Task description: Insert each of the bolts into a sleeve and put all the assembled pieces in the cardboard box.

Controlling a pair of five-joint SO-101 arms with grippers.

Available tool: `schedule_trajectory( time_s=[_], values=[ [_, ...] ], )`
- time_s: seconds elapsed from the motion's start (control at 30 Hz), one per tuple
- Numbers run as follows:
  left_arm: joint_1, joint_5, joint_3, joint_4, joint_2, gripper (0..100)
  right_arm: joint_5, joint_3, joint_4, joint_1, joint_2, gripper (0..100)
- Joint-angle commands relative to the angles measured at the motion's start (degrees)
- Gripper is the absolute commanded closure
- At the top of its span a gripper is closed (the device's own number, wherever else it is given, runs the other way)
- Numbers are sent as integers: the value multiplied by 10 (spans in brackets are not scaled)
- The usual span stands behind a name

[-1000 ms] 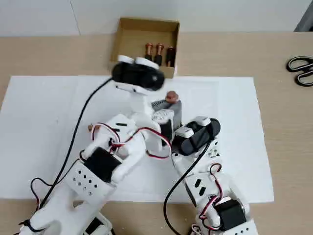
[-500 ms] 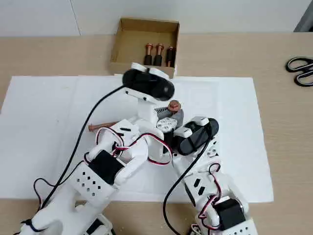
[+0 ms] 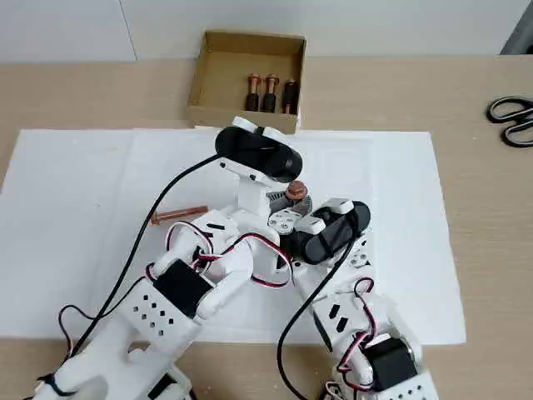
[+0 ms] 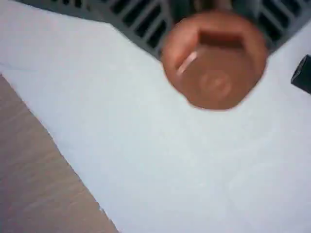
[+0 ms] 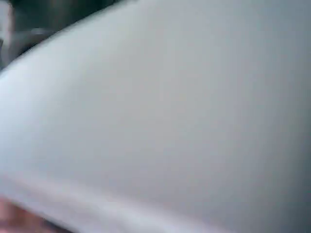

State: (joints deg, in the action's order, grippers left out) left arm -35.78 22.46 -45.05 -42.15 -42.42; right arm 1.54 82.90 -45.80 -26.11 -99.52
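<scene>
Bolt (image 3: pixel 295 192) stands head-up among grey jaws, presumably held ready for sleeving; whether either arm's jaws grip it, cannot tell.

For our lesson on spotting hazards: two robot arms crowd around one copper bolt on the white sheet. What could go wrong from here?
The left arm and right arm sit very close around the bolt head; they might bump and knock it loose.
The spare bolt lies close to the left arm's black cable, which might drag it away.
The box holds three pieces toward one side; a careless drop could land on them.
</scene>
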Motion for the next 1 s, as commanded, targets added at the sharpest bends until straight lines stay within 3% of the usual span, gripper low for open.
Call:
schedule_trajectory(
  time_s=[0.0, 0.27, 0.47, 0.8, 0.97],
  values=[
    [2, -10, 2, -26, -11, 987, -4, -6, 9, 0, -11, 995],
    [4, -10, 4, -56, -16, 833, -4, -6, 9, 0, -11, 995],
    [22, -10, 54, -96, -16, 825, -4, -6, 9, 0, -11, 995],
    [135, -11, 162, -258, -17, 823, -4, -8, 9, 4, -9, 995],
    [251, -41, 163, -320, -17, 823, -3, -11, 9, 27, -5, 995]
  ],
)
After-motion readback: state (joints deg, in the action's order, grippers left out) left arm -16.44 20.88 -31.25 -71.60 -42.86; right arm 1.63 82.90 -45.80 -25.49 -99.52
